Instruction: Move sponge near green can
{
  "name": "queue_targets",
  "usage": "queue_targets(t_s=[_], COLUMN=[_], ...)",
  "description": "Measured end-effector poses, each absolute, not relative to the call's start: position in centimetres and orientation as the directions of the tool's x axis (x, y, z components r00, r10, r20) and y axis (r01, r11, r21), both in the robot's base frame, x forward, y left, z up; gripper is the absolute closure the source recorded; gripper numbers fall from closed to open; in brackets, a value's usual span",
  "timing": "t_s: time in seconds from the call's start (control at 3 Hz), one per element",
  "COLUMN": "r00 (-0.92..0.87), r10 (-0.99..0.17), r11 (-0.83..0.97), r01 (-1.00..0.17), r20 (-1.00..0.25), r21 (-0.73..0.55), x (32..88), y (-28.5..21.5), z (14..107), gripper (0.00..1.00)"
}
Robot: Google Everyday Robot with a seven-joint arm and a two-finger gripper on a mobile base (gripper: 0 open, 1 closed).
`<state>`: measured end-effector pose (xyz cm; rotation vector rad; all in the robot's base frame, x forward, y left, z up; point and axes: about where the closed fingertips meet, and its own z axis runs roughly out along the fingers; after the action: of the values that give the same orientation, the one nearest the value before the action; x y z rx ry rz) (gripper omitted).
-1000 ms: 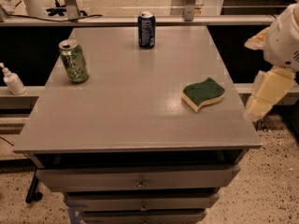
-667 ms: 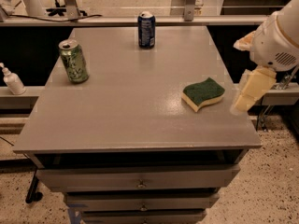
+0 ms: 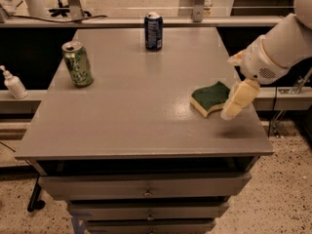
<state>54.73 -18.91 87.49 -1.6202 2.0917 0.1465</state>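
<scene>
The sponge (image 3: 210, 97) lies flat on the table (image 3: 141, 116) near the right edge, roughly midway between the front and back edges, dark green face up with the pale foam base showing along its front side. The gripper (image 3: 238, 100) hangs at the right edge of the table, directly beside the right end of the sponge and just above the surface; it is open, but contact with the sponge cannot be confirmed. The green can (image 3: 77, 63) stands upright near the left edge toward the back-left corner, well apart from the sponge, and a dark blue can (image 3: 153, 30) stands upright near the middle of the back edge.
</scene>
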Motion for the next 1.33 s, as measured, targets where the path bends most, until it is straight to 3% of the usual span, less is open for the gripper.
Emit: queue_targets(t_s=[0.33, 0.67, 1.33], r00=[-0.197, -0.21, -0.221], r10=[-0.864, -0.85, -0.838], r11=[0.308, 0.316, 0.331], r01=[-0.935, -0.937, -0.933], r20=[-0.464, -0.483, -0.498], r21=[-0.177, -0.15, -0.141], x=[56.6, 57.5, 58.5], y=[-18.1, -17.0, -16.6], z=[85.4, 83.8, 83.3], gripper=[0.0, 0.18, 0.64])
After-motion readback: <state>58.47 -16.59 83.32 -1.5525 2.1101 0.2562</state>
